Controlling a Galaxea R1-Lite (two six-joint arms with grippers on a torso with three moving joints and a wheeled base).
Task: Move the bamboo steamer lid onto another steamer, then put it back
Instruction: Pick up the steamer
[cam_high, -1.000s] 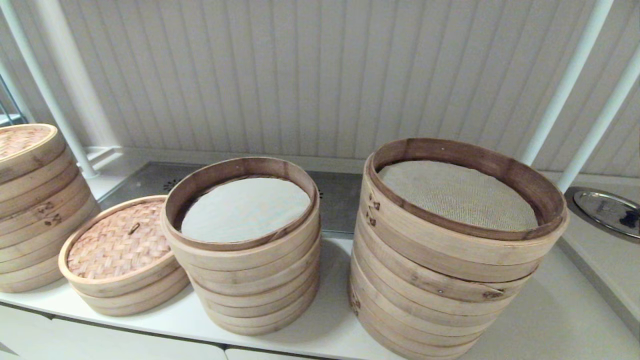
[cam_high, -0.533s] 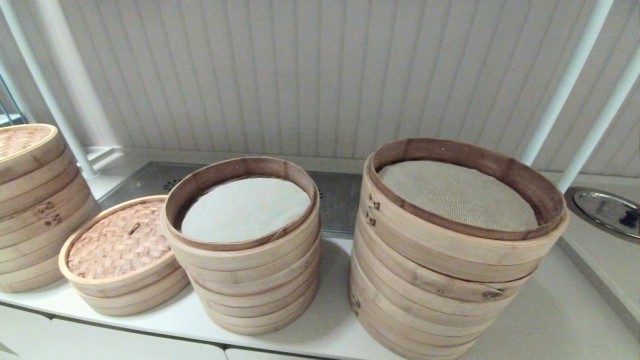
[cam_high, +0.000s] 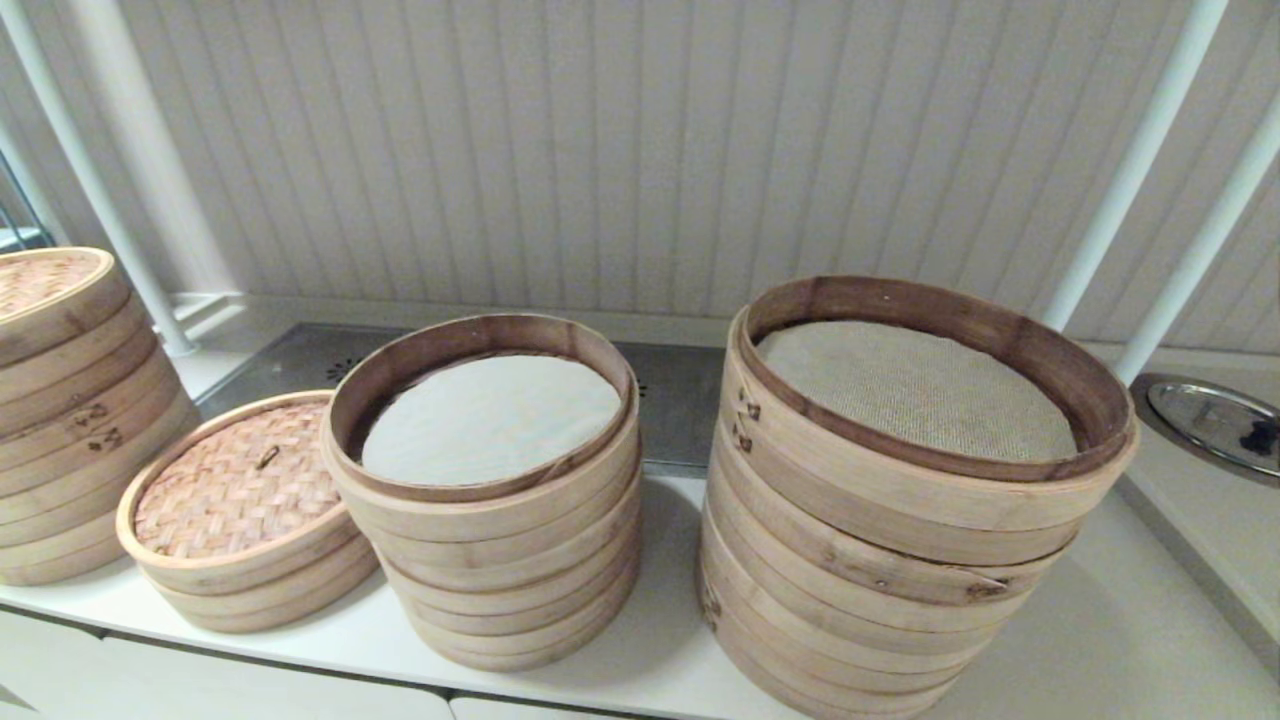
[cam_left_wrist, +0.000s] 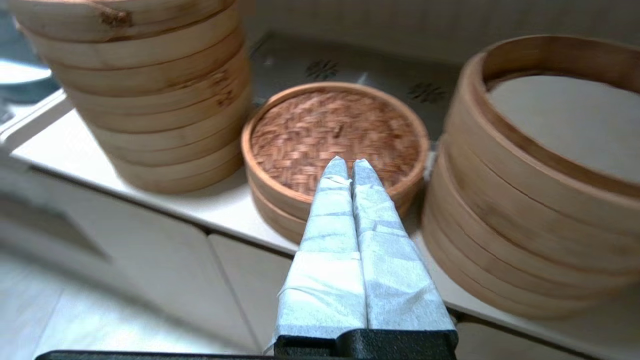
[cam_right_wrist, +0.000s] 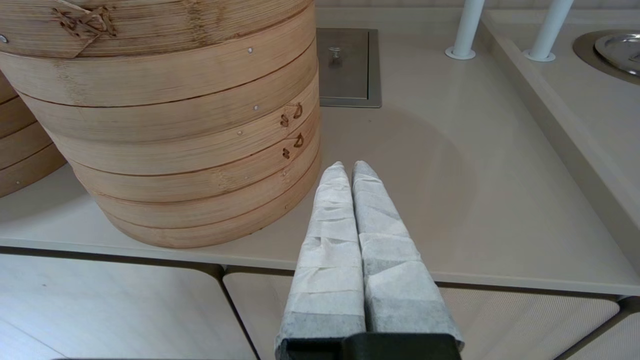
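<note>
The bamboo steamer lid (cam_high: 238, 490) (cam_left_wrist: 336, 134), reddish-brown woven with a small loop handle, rests on a low two-ring steamer at the left. To its right stands the medium steamer stack (cam_high: 487, 490) (cam_left_wrist: 545, 165) with a dark inner rim and white liner, uncovered. My left gripper (cam_left_wrist: 350, 164) is shut and empty, held off the counter's front edge and pointing at the lid's near rim. My right gripper (cam_right_wrist: 346, 166) is shut and empty too, held off the counter's front edge near the wide stack. Neither gripper shows in the head view.
A wider, taller stack (cam_high: 915, 500) (cam_right_wrist: 165, 115) with beige mesh liner stands at the right. A lidded tall stack (cam_high: 60, 410) (cam_left_wrist: 145, 90) stands at far left. White posts (cam_high: 1130, 170) and a metal dish (cam_high: 1210, 420) are at the back right. A drain grate (cam_high: 290, 360) lies behind.
</note>
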